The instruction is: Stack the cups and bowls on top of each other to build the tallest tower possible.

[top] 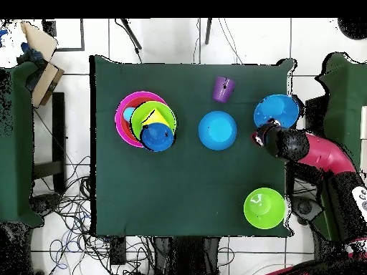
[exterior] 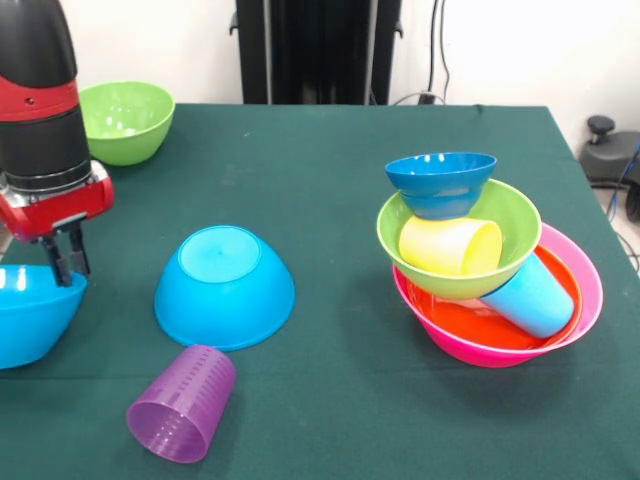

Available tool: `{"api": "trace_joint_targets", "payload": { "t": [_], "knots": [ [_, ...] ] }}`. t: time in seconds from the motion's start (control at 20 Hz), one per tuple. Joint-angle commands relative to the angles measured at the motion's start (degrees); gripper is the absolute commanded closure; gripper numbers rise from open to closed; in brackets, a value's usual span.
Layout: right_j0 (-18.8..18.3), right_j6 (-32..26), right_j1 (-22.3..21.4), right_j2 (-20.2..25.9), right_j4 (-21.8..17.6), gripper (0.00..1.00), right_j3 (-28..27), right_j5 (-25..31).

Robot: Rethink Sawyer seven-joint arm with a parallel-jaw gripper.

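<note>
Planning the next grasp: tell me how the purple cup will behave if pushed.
The purple cup lies on its side, so it would likely roll, curving because it tapers. It looks thin and light, so a nudge could send it far. Its ribbed wall may give fingers some grip.

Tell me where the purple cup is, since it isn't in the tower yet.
In the front view the purple cup lies on its side at the table's near edge, left of centre, just below the upside-down blue bowl.

Robotics lab, green-clothed table (exterior: 330, 180) on tiled floor (top: 179, 43), loose cables (top: 64, 215) around it, black pedestal (exterior: 318, 50)
</note>
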Motion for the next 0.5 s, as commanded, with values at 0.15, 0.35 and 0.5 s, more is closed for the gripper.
{"api": "trace_joint_targets", "payload": {
  "t": [0.15, 0.35, 0.5],
  "knots": [
    [7.10, 3.98, -1.75, -0.35, 0.93, 1.00, 5.24, 6.47],
    [8.39, 4.29, -2.75, -1.34, 1.49, 1.00, 5.23, 7.29],
    [9.16, 4.42, -3.64, -1.85, 1.81, 1.00, 5.52, 7.54]
  ]
}}
